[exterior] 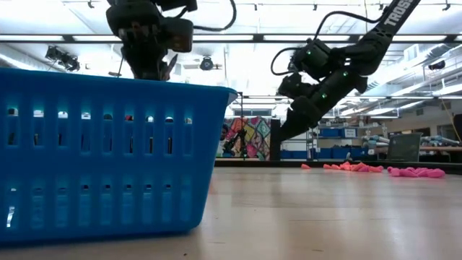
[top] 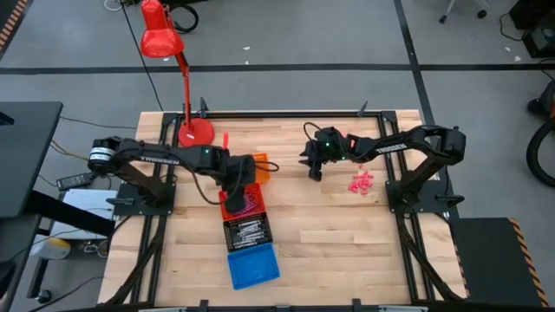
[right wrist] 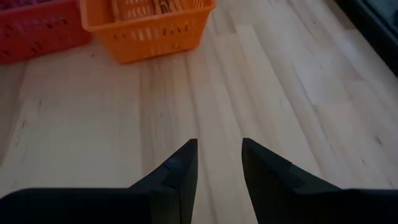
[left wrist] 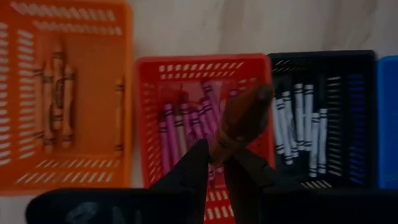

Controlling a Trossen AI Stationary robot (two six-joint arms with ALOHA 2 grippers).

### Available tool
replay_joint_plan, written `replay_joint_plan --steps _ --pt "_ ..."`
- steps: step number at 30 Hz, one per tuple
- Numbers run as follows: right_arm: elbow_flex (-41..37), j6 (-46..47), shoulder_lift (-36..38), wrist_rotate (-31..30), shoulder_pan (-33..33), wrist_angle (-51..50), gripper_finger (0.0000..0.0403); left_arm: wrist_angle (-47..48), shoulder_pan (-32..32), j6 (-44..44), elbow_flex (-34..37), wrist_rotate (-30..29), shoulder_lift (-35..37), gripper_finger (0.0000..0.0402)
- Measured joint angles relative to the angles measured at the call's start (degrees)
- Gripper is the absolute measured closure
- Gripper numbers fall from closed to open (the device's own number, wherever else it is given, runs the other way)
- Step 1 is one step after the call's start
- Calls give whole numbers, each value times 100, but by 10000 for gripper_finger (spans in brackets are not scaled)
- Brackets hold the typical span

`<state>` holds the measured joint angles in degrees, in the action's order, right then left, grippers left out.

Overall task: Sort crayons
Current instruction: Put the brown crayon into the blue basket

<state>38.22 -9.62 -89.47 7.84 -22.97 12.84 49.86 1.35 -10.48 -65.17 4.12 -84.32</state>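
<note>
Our left gripper, pinching a maroon wax crayon, hangs directly above the red slotted plastic tray; right gripper open, empty.

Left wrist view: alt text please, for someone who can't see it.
The left tool is shut on a maroon crayon, held above the red tray of reddish crayons. An orange tray with orange crayons sits on one side, a black tray with white crayons on the other, and a blue tray's edge beyond that.
</note>
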Motion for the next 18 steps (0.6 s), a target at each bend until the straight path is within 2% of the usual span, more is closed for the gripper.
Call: replay_joint_plan --steps 6,12,15,18 --pt "0 48 0 -442 263 112 274 -84 -165 -28 2 -71 -1 347" --pt "2 87 -4 -477 324 127 274 -95 -293 176 12 -741 -1 347" --pt "2 89 -9 -343 322 143 274 -479 -390 202 254 -712 -5 347" --pt "2 92 -9 -176 324 210 274 -734 -518 -153 532 -229 -6 347"
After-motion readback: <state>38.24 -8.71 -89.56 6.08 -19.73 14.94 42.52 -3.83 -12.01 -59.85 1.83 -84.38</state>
